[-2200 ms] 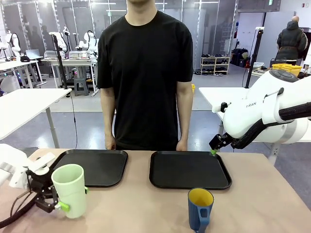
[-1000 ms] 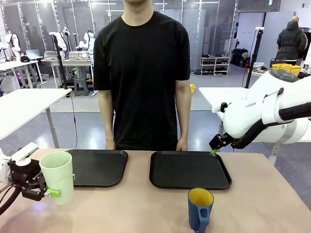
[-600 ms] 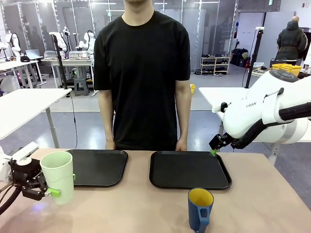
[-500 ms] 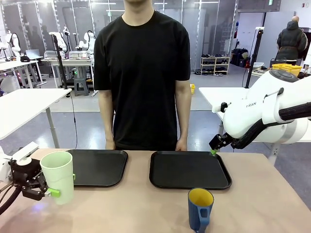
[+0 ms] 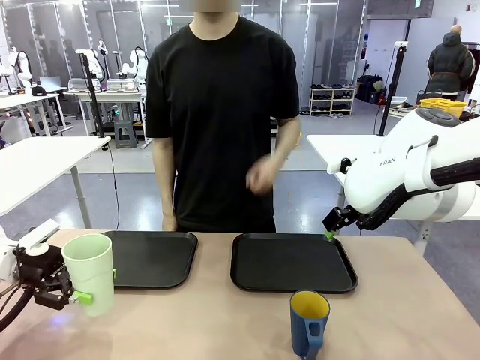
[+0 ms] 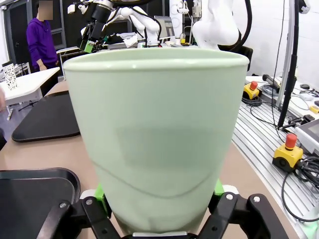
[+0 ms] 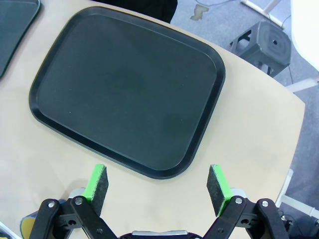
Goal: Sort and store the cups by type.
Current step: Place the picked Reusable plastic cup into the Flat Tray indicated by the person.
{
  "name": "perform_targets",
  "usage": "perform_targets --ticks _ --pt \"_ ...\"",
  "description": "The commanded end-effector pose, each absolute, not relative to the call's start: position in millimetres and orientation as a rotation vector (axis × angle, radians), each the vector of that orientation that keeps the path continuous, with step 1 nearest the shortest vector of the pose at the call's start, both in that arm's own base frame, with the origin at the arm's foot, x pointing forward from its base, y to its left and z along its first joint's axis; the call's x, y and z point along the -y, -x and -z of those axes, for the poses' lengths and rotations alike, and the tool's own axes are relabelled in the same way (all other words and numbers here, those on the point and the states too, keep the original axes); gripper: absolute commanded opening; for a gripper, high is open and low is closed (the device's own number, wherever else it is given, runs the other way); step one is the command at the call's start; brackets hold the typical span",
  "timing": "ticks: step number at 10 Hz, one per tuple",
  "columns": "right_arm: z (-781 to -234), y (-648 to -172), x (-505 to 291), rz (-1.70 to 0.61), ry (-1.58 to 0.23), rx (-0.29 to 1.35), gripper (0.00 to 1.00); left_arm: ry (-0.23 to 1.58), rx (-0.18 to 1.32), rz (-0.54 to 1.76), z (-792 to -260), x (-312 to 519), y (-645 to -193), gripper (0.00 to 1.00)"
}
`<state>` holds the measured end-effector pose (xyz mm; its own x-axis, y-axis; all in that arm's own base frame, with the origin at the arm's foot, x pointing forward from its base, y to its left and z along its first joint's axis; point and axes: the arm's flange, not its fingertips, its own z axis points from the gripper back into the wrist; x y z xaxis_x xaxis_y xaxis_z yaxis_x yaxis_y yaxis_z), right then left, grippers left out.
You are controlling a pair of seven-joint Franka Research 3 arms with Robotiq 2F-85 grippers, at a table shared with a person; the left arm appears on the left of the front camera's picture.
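Pale green plastic tumbler [image 5: 88,271], upright at left end of worktop [image 5: 210,322], just in front of near corner of left black tray [image 5: 154,259]. Clamped low on its wall between green pads of left tool [image 6: 158,191], closed on it from both sides. Dark blue handled mug [image 5: 309,322], yellow inside, upright near front edge, in front of right black tray [image 7: 124,89] and apart from it. Printed on right arm [image 5: 405,172]: letters "RAN", start hidden. Right tool [image 7: 158,185] hanging above worktop by right black tray, jaws spread wide, gripping nothing. Person's hand [image 5: 261,176] raised at far side, blurred.
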<state>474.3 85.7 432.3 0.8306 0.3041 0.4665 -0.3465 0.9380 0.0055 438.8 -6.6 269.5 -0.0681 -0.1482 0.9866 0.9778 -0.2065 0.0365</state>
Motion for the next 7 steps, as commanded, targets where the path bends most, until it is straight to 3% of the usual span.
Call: perform_targets --ticks 1,7 --pt "-432.7 -475.2 -83.8 -0.346 -0.099 0.481 1.00 1.212 1.077 1.470 -271.1 6.7 -437.3 0.40" --pt "-432.7 -475.2 -83.8 -0.346 -0.099 0.481 1.00 1.212 1.077 1.470 -271.1 6.7 -437.3 0.40"
